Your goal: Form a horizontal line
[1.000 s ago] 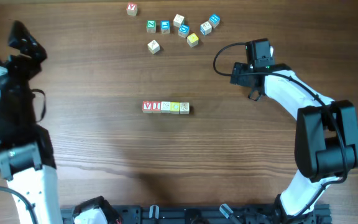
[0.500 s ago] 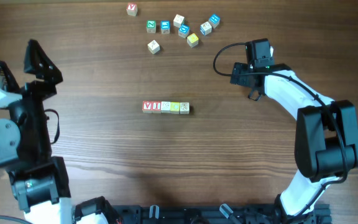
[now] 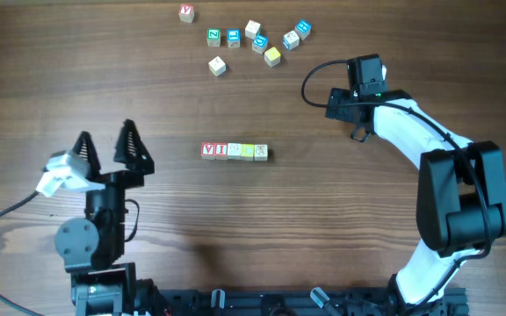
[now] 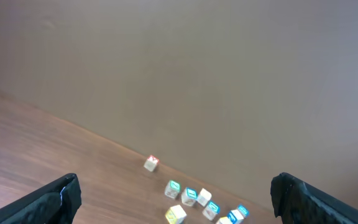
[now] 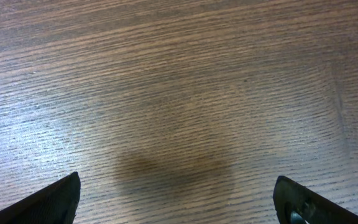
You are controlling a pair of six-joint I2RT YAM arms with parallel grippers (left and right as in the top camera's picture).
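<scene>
A row of several letter blocks lies side by side in a horizontal line at the table's middle. A loose cluster of blocks lies at the far edge, with one red-lettered block apart to its left; the cluster also shows in the left wrist view. My left gripper is open and empty, raised left of the row, fingers pointing away. My right gripper is open and empty over bare wood right of the row; its wrist view shows only tabletop.
A yellow block and a pale block sit at the near side of the cluster. The right arm's cable loops near its wrist. A plain wall stands behind the table's far edge.
The left arm has swung from the far left toward the table's middle and lowered, its open fingers now pointing at the far edge. The right arm and blocks have not moved.
</scene>
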